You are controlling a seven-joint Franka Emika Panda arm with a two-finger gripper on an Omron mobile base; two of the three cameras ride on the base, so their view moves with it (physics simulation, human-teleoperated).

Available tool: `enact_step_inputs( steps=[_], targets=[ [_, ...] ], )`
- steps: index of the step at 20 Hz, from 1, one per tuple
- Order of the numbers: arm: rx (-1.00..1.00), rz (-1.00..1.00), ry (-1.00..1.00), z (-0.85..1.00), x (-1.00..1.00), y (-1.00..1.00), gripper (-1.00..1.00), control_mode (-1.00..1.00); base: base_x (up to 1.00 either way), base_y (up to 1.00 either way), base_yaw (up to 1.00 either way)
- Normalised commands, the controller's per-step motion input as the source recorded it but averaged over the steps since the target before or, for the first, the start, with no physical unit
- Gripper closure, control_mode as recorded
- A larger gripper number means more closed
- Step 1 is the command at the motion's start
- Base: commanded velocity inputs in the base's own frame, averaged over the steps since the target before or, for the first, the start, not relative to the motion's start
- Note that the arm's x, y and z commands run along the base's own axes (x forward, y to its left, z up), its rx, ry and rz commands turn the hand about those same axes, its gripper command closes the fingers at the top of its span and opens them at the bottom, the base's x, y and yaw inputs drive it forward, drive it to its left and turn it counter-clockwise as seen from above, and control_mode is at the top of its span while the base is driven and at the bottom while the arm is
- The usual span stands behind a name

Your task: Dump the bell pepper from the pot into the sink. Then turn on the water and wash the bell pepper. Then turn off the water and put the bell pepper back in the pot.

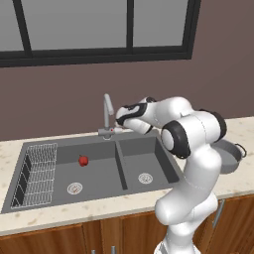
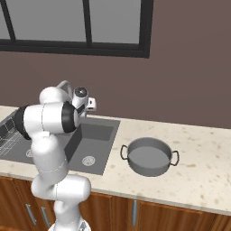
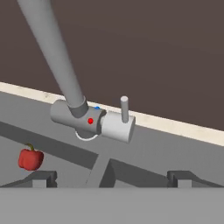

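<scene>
The bright red bell pepper (image 1: 83, 160) lies in the left basin of the dark grey sink (image 1: 149, 149), and it also appears at the lower left of the hand view as the bell pepper (image 3: 30, 159). The grey pot (image 2: 150, 155) stands empty on the counter right of the sink, and the arm partly hides the pot (image 1: 232, 158) in the left base view. My gripper (image 1: 114, 130) is open, just to the right of the faucet base (image 3: 87, 119). Its short lever (image 3: 124, 107) sticks up ahead of my gripper (image 3: 111, 178), with nothing between the fingers. No water runs.
The faucet's gooseneck (image 1: 106, 110) rises behind the divider between the basins. A wire rack (image 1: 37, 173) lies along the left side of the left basin. The brown wall and a dark-framed window (image 1: 99, 49) stand behind the counter (image 2: 203, 171).
</scene>
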Motion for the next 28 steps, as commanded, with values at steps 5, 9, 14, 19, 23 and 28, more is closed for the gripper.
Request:
enact_step_inputs(
  steps=[5,9,14,19,23,28],
  targets=[
    [0.00,0.00,-0.01,-0.12,0.31,0.05,-1.00,-1.00,0.00,0.00,0.00],
    [0.00,0.00,-0.02,-0.15,0.25,0.04,-1.00,-1.00,0.00,0.00,0.00],
    [0.00,0.00,-0.04,-0.13,0.25,0.05,-1.00,-1.00,0.00,0.00,0.00],
    [0.00,0.00,-0.04,-0.11,0.27,0.06,-1.00,-1.00,0.00,0.00,0.00],
    [0.00,0.00,-0.04,-0.10,0.30,0.07,-1.00,-1.00,0.00,0.00,0.00],
    [0.00,0.00,-0.01,-0.08,0.27,0.00,-1.00,-1.00,0.00,0.00,0.00]
  ],
)
